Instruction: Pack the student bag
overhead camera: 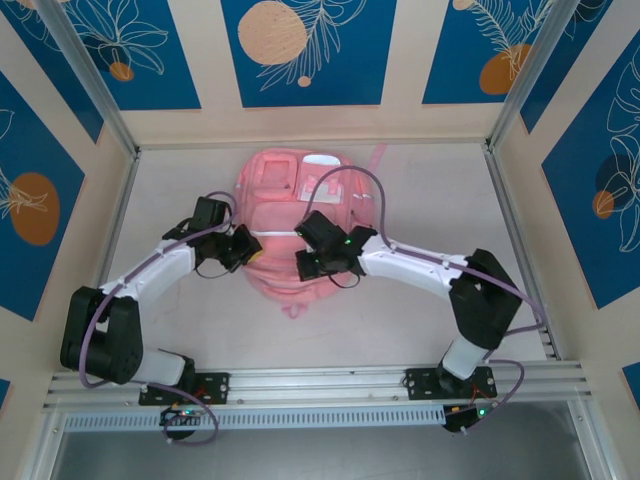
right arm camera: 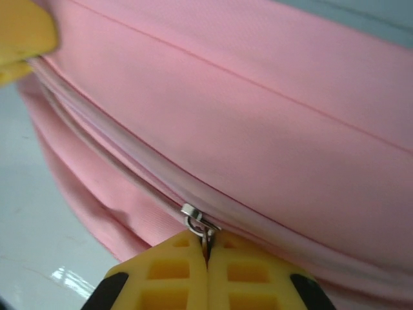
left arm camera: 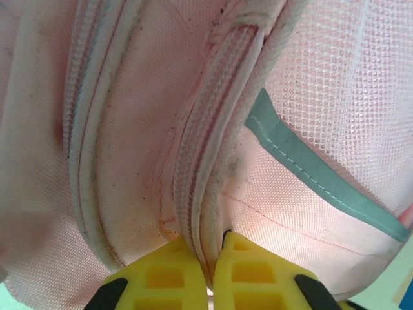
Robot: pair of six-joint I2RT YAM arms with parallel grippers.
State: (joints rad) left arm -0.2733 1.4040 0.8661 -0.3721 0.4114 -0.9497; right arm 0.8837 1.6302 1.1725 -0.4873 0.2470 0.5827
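Pinching zipper pull (right arm camera: 195, 216) with right hand (right arm camera: 208, 248), left hand (left arm camera: 210, 256) clamped on zipper seam (left arm camera: 206, 161), student bag (overhead camera: 290, 215) flat mid-surface (overhead camera: 420, 200); probably late stage, zipping left to do.

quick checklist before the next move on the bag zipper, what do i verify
1. Right gripper on the zipper pull: ok, jaws shut with the metal pull pinched between them.
2. Left gripper anchoring the student bag: ok, shut on the fabric fold along the zipper seam.
3. Zipper track ahead of the pull: ok, it looks open and I see nothing snagged.
4. Bag resting on the table: ok, it lies between both arms.
5. Right arm's cable free of the bag: cannot tell, it loops over the bag's far part.
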